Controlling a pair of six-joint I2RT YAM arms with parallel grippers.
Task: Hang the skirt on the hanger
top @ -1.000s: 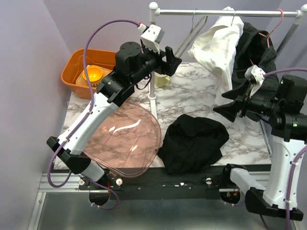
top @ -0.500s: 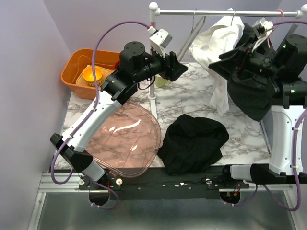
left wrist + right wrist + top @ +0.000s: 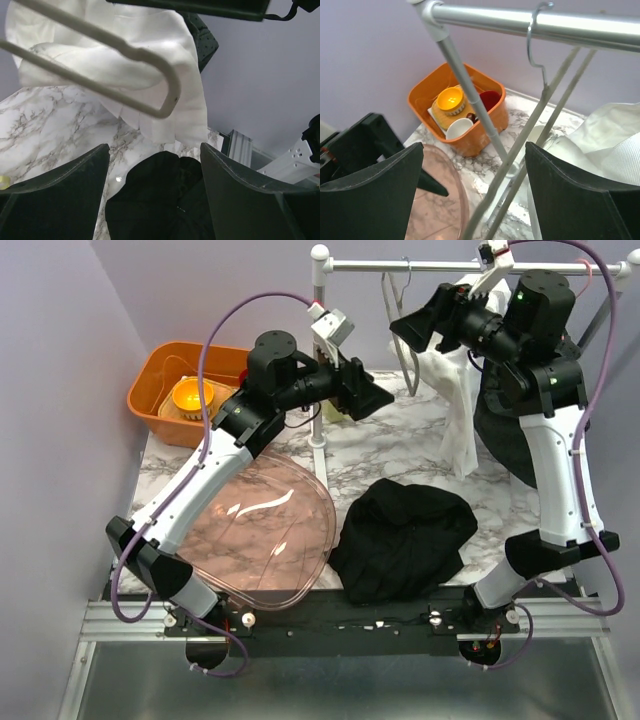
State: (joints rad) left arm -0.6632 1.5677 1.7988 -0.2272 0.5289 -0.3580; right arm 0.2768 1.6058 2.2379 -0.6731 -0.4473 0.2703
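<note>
Raised right gripper (image 3: 402,330) from 3 o'clock to 1 o'clock by rail (image 3: 440,265), jaws wide, empty, facing bare wire hanger (image 3: 100,88). Edged left gripper (image 3: 378,400) closer, likewise open w/ nothing. Not touched black skirt (image 3: 405,535), heaped at 6 o'clock on table (image 3: 380,450); hanger grab prob. first.

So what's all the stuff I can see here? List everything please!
skirt: one, black, crumpled at table's front
hanger: one, grey, empty, on the rail
white garment: one, white, hanging from rail
black garment: one, black, hanging beside it
bin: one, orange, back left, dishes inside
plastic sheet: one, clear pink, front left
rail: one, silver, along the back
table: one, white marble
left gripper: one, black, open, facing hanger
right gripper: one, black, open, by rail
</note>
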